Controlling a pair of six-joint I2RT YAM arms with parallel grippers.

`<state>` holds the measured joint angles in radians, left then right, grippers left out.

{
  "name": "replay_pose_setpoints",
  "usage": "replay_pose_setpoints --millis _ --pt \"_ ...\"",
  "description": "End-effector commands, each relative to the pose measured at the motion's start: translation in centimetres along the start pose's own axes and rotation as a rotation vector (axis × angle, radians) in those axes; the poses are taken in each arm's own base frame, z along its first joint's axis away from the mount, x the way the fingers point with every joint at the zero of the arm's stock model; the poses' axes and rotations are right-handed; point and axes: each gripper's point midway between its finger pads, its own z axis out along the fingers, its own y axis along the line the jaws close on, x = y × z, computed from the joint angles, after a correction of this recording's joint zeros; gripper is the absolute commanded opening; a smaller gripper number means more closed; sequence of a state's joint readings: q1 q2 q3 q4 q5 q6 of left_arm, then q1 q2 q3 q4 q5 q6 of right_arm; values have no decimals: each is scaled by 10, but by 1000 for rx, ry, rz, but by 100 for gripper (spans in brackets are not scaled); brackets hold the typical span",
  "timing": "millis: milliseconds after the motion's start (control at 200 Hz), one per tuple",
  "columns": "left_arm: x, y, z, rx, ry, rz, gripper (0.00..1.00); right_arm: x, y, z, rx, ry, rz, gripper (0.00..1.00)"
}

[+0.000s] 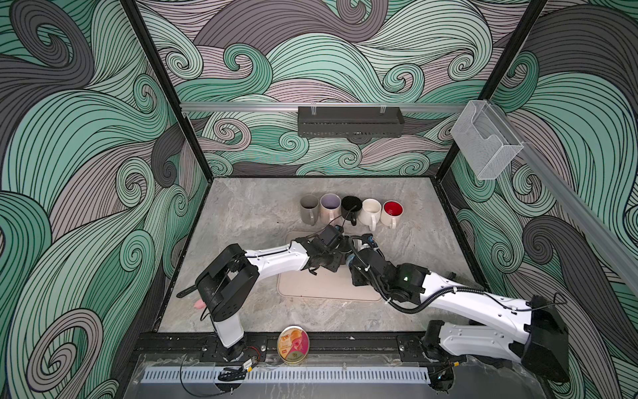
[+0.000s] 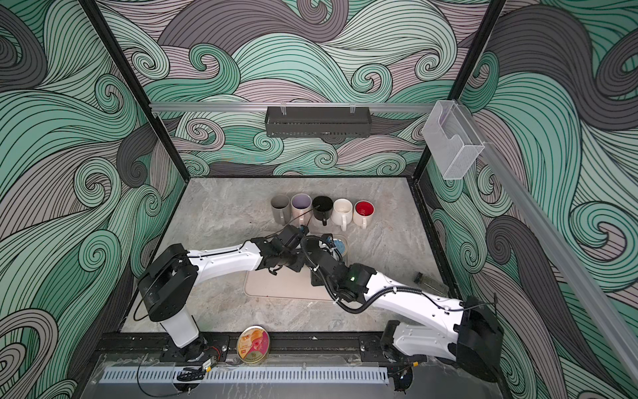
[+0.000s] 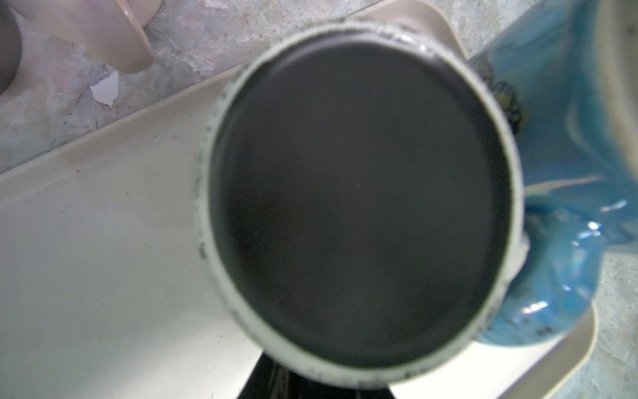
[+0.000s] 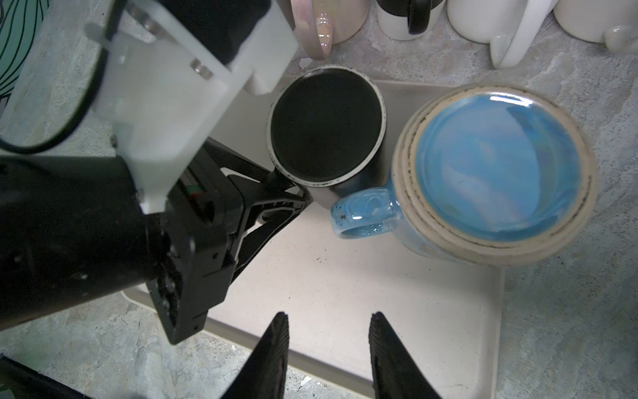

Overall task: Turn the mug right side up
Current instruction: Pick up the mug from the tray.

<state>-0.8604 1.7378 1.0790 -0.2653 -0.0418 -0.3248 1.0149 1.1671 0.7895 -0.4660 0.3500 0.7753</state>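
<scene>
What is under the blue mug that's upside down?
The blue mug stands rim-down on the beige tray, beside the black mug. Only its outside shows; whatever lies under it, inside, is covered.

You've got a row of five upright mugs (image 1: 351, 207) just past the jaws, beige tray (image 1: 310, 286) under the jaws, round tin (image 1: 292, 344) well behind; black rack (image 1: 350, 121) & clear box (image 1: 483, 145) up on the walls, far off

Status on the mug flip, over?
Left gripper at handle of black mug, grip unclear. Right gripper open, empty. Mug upside down on tray. Blue mug close beside, also inverted.
</scene>
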Motion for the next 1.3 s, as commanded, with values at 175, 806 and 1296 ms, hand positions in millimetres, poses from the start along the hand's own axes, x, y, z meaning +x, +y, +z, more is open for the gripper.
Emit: replay_pose_setpoints --millis 175,806,1296 --pt "-8 -1 -8 -56 -27 51 9 2 1 4 -12 6 23 41" --pt "-13 7 -69 -146 -147 83 0 -7 21 -5 -142 -31 76 41" --pt "-51 -10 -176 73 -489 -69 0 -30 65 -26 -435 -143 157 41"
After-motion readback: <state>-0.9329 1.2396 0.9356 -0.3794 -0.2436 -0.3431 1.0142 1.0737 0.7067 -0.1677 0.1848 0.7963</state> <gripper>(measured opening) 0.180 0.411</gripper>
